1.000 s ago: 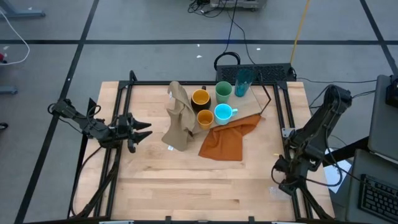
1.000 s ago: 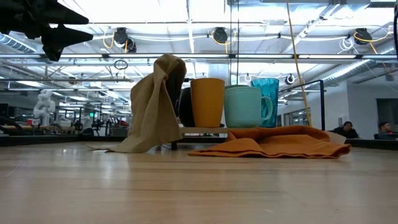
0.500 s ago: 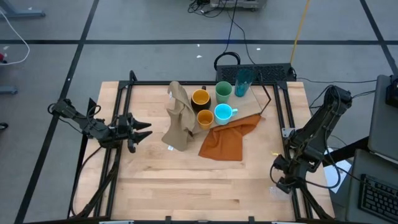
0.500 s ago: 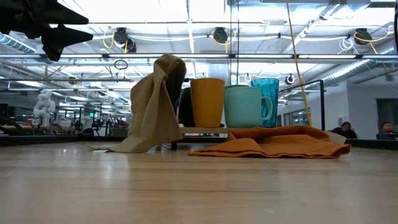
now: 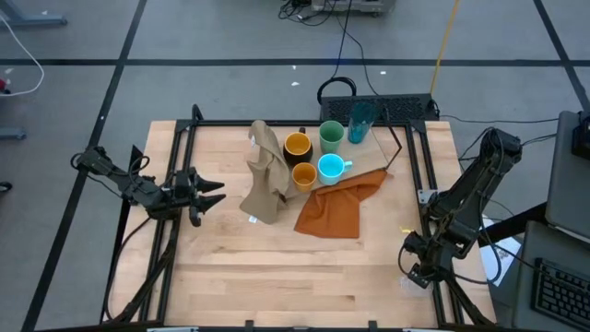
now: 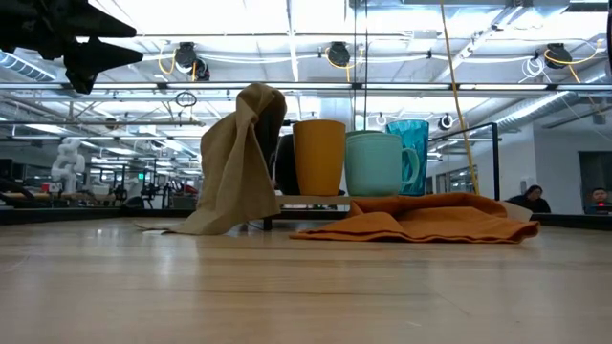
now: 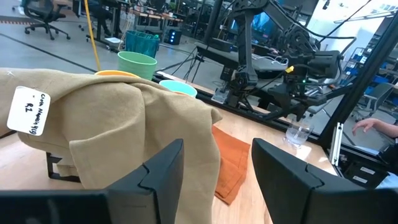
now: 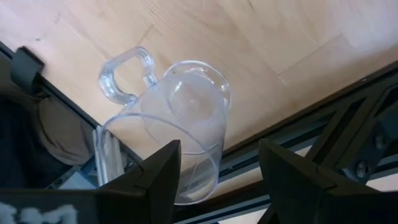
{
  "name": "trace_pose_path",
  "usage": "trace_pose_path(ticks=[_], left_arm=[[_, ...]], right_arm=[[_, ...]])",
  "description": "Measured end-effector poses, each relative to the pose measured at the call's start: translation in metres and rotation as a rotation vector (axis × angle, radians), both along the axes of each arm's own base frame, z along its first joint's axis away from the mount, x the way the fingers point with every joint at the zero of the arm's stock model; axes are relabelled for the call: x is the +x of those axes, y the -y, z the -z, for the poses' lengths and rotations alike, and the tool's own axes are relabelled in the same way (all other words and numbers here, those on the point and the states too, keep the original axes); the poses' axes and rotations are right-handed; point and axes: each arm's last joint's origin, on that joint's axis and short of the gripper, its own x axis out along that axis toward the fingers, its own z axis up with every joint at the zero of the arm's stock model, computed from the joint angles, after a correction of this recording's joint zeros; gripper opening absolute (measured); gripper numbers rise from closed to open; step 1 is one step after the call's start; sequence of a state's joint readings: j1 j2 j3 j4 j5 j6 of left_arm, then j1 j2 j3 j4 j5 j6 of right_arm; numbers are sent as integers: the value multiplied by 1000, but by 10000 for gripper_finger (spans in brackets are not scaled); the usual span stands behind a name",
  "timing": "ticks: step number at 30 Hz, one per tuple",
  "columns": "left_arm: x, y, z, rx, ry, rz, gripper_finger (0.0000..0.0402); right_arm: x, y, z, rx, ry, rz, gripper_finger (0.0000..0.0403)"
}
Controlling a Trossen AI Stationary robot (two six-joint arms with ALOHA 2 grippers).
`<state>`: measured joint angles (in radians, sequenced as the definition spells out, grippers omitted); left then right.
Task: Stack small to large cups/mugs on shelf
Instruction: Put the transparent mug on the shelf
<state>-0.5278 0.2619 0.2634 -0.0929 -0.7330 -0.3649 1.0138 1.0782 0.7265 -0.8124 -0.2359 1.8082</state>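
Hovering over the table's near right corner, the right gripper [image 8: 217,186] had its 2 dark fingers spread above the tiny clear glass mug [image 8: 177,112], which stood at the wooden table's [image 5: 277,267] edge (no contact showed). The left gripper [image 5: 214,195], fingers spread and empty, waited at the left, facing the draped tan cloth [image 5: 265,175]. Yellow mug [image 5: 297,144], small orange cup [image 5: 303,174], light green cup [image 5: 331,136], bright cyan mug [image 5: 331,167] and tall teal tumbler [image 5: 361,118] clustered at the far middle, beside the rumpled orange cloth [image 5: 336,207].

tan cloth [image 5: 265,175] screening cups [image 5: 312,155], near tabletop [image 5: 277,267] open
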Motion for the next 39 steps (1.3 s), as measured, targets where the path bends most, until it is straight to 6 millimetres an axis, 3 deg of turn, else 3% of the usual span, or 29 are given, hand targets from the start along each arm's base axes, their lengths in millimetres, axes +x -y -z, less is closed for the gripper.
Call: trace_pose_path(ticks=[14,22,31,39], left_arm=[[0,0,0,1,-1,0,191],[0,0,0,4,-1,1,191],[0,0,0,3,-1,1,191],[0,0,0,2,-1,1,191]], right_arm=[[-1,-10,8,-19,-15,-24,194],[0,-11,9,-20,-16,-29,126],[0,-11,9,-15,-12,-36,10],[1,-12,8,-1,12,-60,2]])
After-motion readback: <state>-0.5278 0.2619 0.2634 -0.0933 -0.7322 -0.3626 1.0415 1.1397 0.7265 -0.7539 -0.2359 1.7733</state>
